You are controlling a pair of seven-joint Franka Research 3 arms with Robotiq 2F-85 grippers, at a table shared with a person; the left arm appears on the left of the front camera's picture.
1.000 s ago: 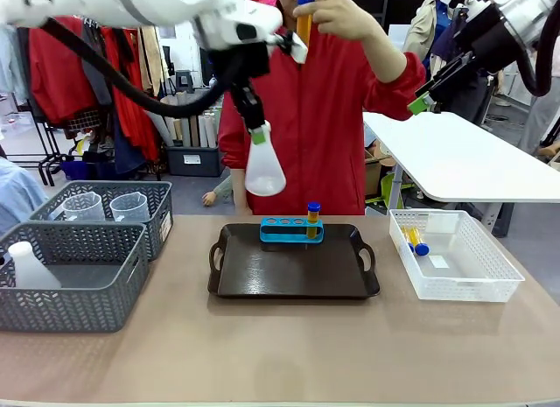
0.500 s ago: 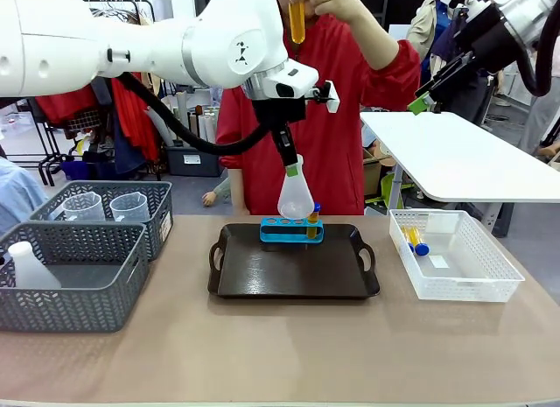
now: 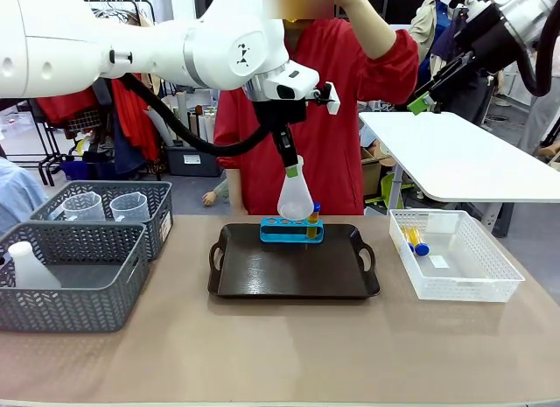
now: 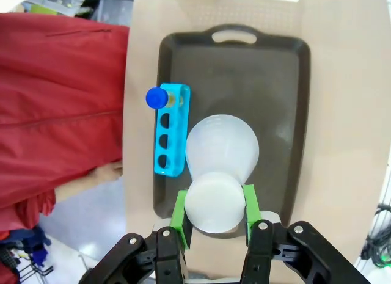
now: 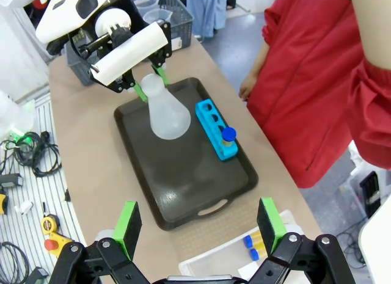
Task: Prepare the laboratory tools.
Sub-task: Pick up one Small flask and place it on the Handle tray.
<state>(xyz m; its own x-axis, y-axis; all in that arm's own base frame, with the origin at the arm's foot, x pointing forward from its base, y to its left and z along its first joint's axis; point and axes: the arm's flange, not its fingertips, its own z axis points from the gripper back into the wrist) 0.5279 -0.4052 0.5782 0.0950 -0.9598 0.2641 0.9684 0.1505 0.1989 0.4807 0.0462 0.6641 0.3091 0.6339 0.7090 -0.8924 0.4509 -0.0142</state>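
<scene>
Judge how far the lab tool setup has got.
Done: the blue tube rack stands on the tray with one orange tube in it. In hand: the left gripper holds the conical flask above the tray. Left: set it down; beakers wait in the grey basket, tubes in the white basket.

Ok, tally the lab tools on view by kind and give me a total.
Conical flasks: 2
Beakers: 2
Orange tubes: 3
Tube rack: 1
Total: 8
</scene>
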